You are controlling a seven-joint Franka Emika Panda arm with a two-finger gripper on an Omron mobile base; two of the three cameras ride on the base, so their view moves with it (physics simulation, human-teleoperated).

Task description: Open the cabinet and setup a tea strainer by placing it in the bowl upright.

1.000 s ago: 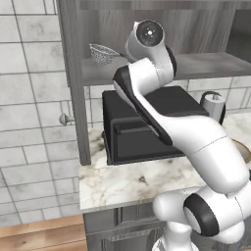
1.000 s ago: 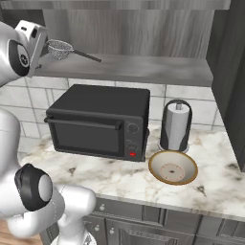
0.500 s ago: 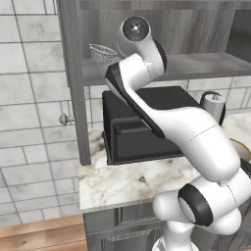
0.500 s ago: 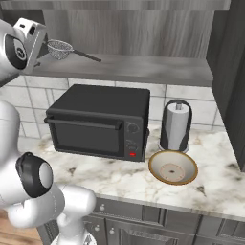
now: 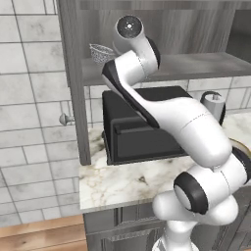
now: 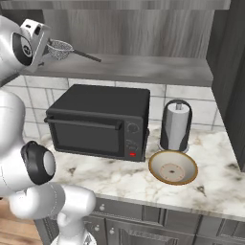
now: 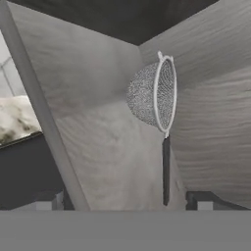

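The cabinet (image 6: 143, 28) stands open, its left door (image 5: 73, 98) swung out edge-on. The tea strainer (image 6: 61, 49) rests cup down at the left end of the grey shelf (image 6: 143, 67), its dark handle pointing right. In the hand view the mesh cup (image 7: 149, 95) lies straight ahead with the thin handle (image 7: 166, 169) running back toward me. My gripper (image 7: 125, 203) is open, level with the shelf and just short of the handle's end, which sits nearer the right fingertip (image 7: 203, 201). The tan bowl (image 6: 160, 168) rests empty on the counter right of the oven.
A black toaster oven (image 6: 100, 122) sits on the marble counter (image 6: 115, 179) under the shelf. A white-topped cylinder (image 6: 176, 127) stands behind the bowl. The door's knob (image 5: 63, 119) juts left. A tiled wall (image 5: 29, 98) lies left of the cabinet.
My hand has risen a little and shifted left along the shelf front, closer to the strainer. The strainer, bowl and door have not moved.
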